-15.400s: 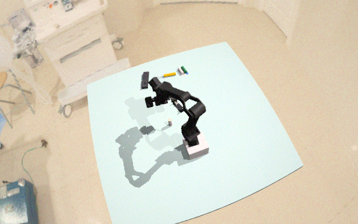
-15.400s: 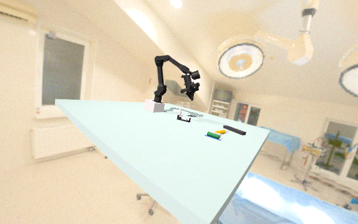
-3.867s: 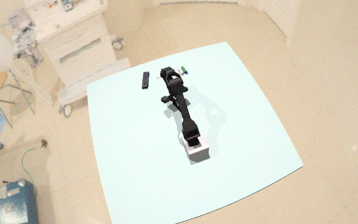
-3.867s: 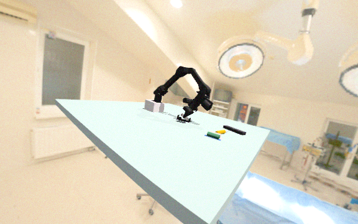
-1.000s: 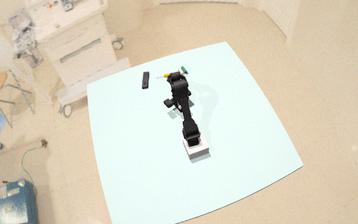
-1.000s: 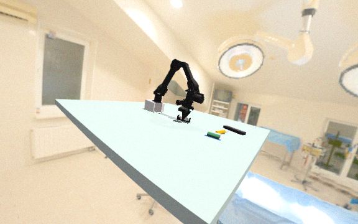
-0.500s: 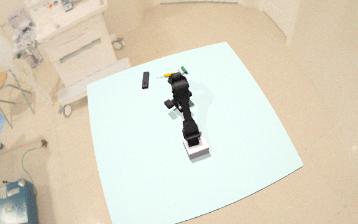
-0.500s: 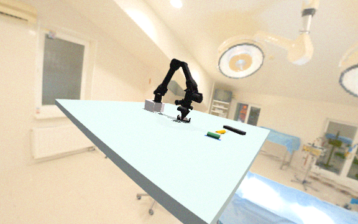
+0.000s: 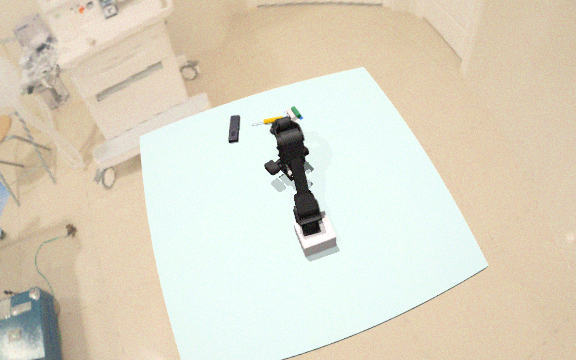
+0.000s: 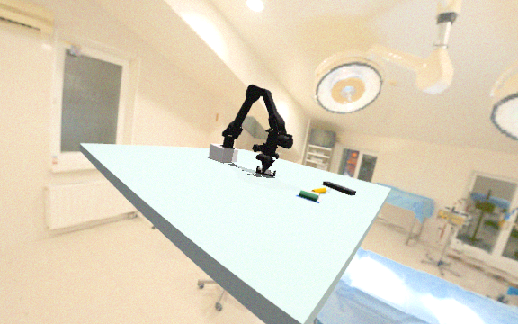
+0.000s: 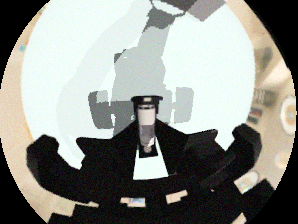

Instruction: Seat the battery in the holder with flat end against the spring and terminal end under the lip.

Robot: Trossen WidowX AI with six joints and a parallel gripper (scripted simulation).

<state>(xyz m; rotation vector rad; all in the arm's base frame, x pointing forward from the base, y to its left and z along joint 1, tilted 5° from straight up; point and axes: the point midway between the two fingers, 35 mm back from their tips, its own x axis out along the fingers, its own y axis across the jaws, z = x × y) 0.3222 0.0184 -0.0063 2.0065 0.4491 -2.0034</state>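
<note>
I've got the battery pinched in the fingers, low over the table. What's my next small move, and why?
Probably hold the grip and raise the gripper slightly. The battery lies about flat between the fingers, in line with the holder, and the wrist view shows the holder beneath it. Letting go here would likely just drop it on the table.

table (image 9: 228, 260): pale blue-green, flat top with a grey edge; I stand on it.
my base (image 9: 316, 241): a white block, resting on the table toward one side.
black bar (image 9: 234, 128): lies flat on the table, well apart from my base.
yellow piece (image 9: 272, 120): lies on the table between the black bar and the green piece.
green piece (image 9: 295, 111): lies on the table near the yellow piece, a blue edge under it in the exterior view.
</note>
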